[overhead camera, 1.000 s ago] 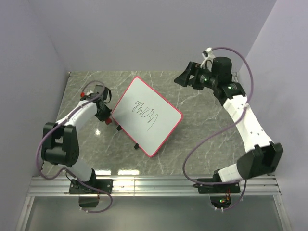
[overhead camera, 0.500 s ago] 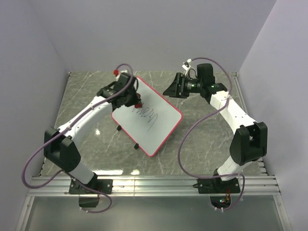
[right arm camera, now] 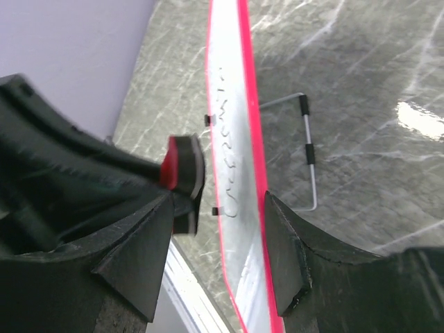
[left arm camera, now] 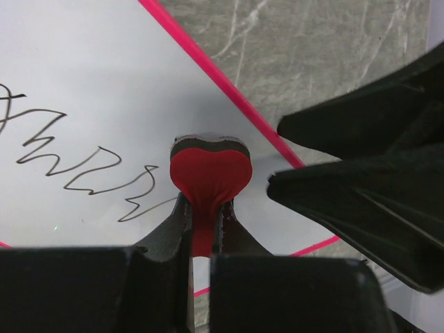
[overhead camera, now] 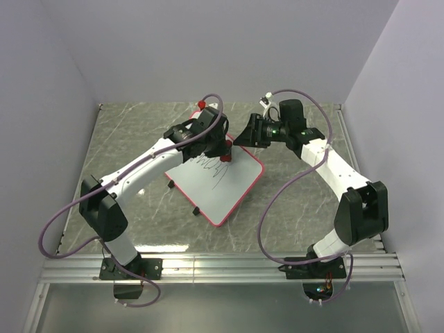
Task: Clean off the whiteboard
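The whiteboard [overhead camera: 220, 187] lies tilted on the marble table, with black scribbles [overhead camera: 211, 166] near its middle. My left gripper [overhead camera: 223, 149] is shut on a red-and-black eraser [left arm camera: 208, 172], which hovers over the board [left arm camera: 90, 83] just right of the scribbles [left arm camera: 76, 163]. My right gripper [overhead camera: 241, 139] is at the board's far right edge. In the right wrist view its jaws straddle that edge [right arm camera: 232, 159]: the right finger [right arm camera: 291, 257] is against the red frame and the left finger [right arm camera: 132, 257] stands apart. The eraser [right arm camera: 182, 170] hovers by the board face there.
The right gripper's black fingers [left arm camera: 368, 201] sit close beside the eraser. A wire stand [right arm camera: 310, 156] shows behind the board. Two black clips [overhead camera: 196, 210] sit on the board's near-left edge. Walls enclose the grey marble table [overhead camera: 298, 201], with a metal rail [overhead camera: 222, 267] in front.
My left arm swept from the board's left side across to its upper right, carrying the eraser. My right gripper moved left onto the board's far edge and its jaws narrowed.
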### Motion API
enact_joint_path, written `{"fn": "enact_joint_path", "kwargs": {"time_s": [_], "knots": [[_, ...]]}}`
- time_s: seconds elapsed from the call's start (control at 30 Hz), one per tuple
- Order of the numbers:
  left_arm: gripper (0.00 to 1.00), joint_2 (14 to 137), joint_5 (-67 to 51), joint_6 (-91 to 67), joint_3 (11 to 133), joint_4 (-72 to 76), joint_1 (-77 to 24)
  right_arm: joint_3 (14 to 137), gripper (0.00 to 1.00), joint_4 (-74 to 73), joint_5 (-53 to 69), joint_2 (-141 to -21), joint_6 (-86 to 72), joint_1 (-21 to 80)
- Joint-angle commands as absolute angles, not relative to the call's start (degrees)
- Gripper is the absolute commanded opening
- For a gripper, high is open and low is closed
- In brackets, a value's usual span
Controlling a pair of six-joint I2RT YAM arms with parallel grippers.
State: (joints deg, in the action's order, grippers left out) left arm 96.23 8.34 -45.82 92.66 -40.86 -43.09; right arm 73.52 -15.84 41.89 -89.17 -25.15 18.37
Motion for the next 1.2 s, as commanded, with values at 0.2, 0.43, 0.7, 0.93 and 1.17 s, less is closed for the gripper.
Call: {"fn": "enact_joint_path", "kwargs": {"time_s": [0.2,0.43,0.7,0.93,1.17], "knots": [[0.00,93.17,7.91,-44.82,92.90,-41.66,-44.73,73.83,0.60,-18.11,39.11,-88.07,-22.85,19.25],[0.00,91.58,7.03,-45.09,89.21,-39.82,-45.17,73.74,0.40,-18.19,39.99,-88.42,-23.29,19.25],[0.00,91.76,5.71,-45.17,84.03,-36.83,-47.28,71.46,0.18,-18.46,40.96,-87.28,-21.97,20.48],[0.00,92.02,6.15,-46.23,79.73,-33.66,-48.08,69.35,0.01,-17.93,40.87,-86.49,-21.88,20.65],[0.00,89.31,10.11,-48.25,69.19,-30.77,-45.80,69.61,0.00,-18.63,40.61,-86.31,-21.18,20.74]]}}
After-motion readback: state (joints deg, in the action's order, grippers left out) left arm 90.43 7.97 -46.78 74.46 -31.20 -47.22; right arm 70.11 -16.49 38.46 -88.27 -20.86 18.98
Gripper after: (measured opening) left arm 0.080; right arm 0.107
